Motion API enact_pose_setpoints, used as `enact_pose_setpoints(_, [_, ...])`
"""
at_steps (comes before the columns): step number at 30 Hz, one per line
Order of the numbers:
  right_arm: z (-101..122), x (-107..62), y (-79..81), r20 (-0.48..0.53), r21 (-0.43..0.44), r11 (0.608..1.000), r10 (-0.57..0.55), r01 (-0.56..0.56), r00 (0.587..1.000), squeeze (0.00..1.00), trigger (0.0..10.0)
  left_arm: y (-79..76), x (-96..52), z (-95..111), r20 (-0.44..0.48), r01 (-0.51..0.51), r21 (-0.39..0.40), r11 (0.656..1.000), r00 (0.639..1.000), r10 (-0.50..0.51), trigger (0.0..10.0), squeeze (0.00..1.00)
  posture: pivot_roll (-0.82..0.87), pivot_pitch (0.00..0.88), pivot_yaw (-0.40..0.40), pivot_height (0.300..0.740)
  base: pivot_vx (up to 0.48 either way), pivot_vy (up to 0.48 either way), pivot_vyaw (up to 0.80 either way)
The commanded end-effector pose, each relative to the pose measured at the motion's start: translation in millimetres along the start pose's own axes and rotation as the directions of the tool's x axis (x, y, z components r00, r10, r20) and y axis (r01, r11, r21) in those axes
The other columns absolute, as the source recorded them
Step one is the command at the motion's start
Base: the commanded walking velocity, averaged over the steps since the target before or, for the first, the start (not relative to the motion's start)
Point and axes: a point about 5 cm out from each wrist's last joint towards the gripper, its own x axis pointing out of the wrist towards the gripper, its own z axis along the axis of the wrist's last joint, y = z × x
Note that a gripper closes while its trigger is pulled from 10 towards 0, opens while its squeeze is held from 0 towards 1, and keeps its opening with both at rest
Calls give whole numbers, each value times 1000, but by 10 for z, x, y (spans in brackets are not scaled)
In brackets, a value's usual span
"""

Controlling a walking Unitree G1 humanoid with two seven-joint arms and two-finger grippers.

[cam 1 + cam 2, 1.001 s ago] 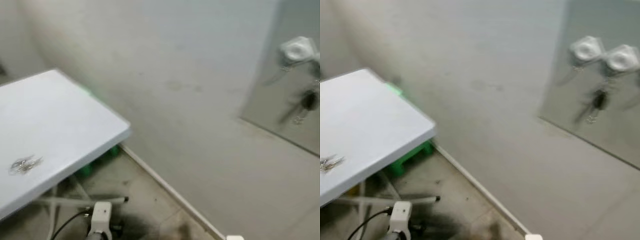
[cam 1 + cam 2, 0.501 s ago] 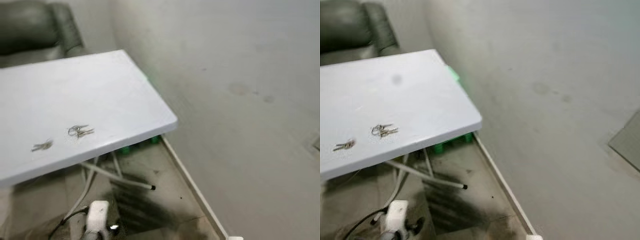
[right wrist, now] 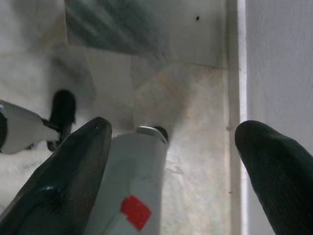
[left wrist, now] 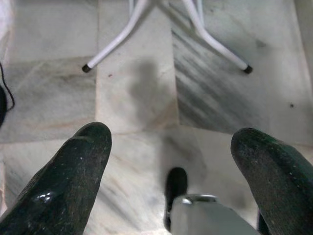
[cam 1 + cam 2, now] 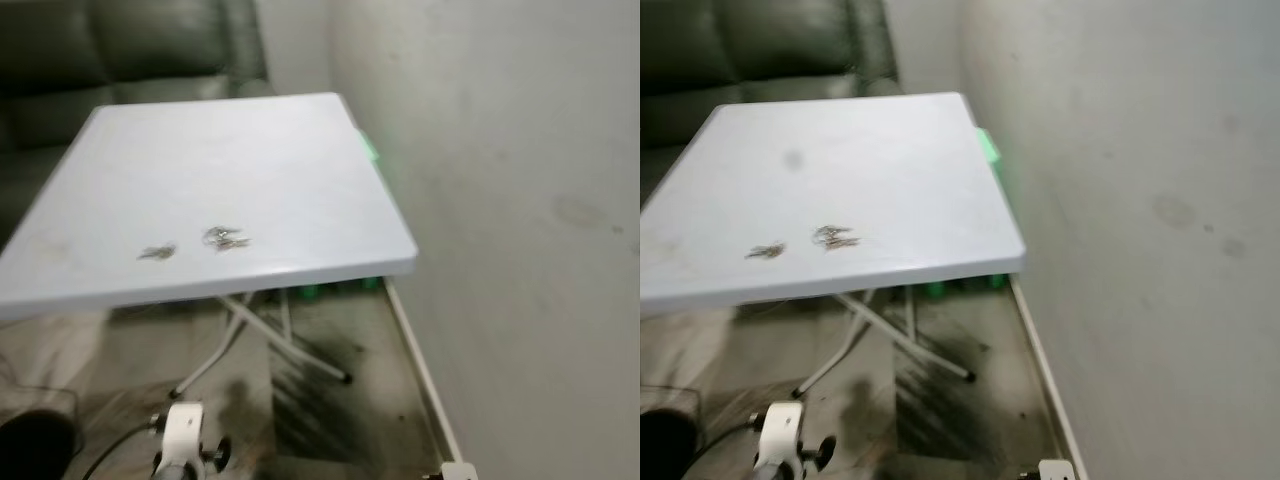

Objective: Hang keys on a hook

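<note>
Two small bunches of keys lie on a white folding table (image 5: 280,150): one bunch (image 5: 226,238) near the front edge, a smaller bunch (image 5: 157,252) just to its left. Both arms hang low below the table's height. My left gripper (image 4: 171,147) is open over the marble floor, with nothing between its black fingers (image 4: 73,166). My right gripper (image 3: 171,142) is open too, hanging beside the wall's skirting, nothing held.
A plain wall (image 5: 520,200) runs along the right, with a white skirting (image 5: 420,370) at its foot. A dark sofa (image 5: 120,50) stands behind the table. Something green (image 5: 368,148) sits between table and wall. The table's white legs (image 5: 250,335) cross underneath.
The camera has swung left: the grey panel with hooks and hanging keys has gone out of frame on the right, and the table with both key bunches now lies left of centre.
</note>
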Motion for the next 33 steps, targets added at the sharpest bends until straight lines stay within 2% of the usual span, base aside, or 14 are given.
enact_pose_setpoints(1, [-114,-20,25,-40,14,1000,-1,2,999,0,10000,54,-20,-50,-20,-9,6,1000,1000,9,10000,0,-12,0,30,740,0,0,800])
enact_pose_setpoints(5, [-110,-19,33,-35,19,1000,-3,4,999,0,10000,72,-21,-45,-19,-12,6,1000,1000,12,10000,0,-12,0,31,740,0,0,628])
enact_pose_setpoints(7, [-112,-20,38,-30,64,998,-5,7,1000,0,10000,74,-20,-40,-18,-13,6,1000,1000,13,10000,0,-12,0,32,740,0,0,0])
enact_pose_setpoints(23, [-142,-27,39,-37,65,998,-1,3,999,0,10000,92,-18,-30,-16,-19,-33,999,1000,19,10000,0,-11,0,33,740,0,0,0])
enact_pose_setpoints(33, [-160,-31,48,-40,69,998,3,0,999,0,10000,103,-26,-50,-21,-20,-45,999,1000,19,10000,0,-7,0,32,740,0,328,0])
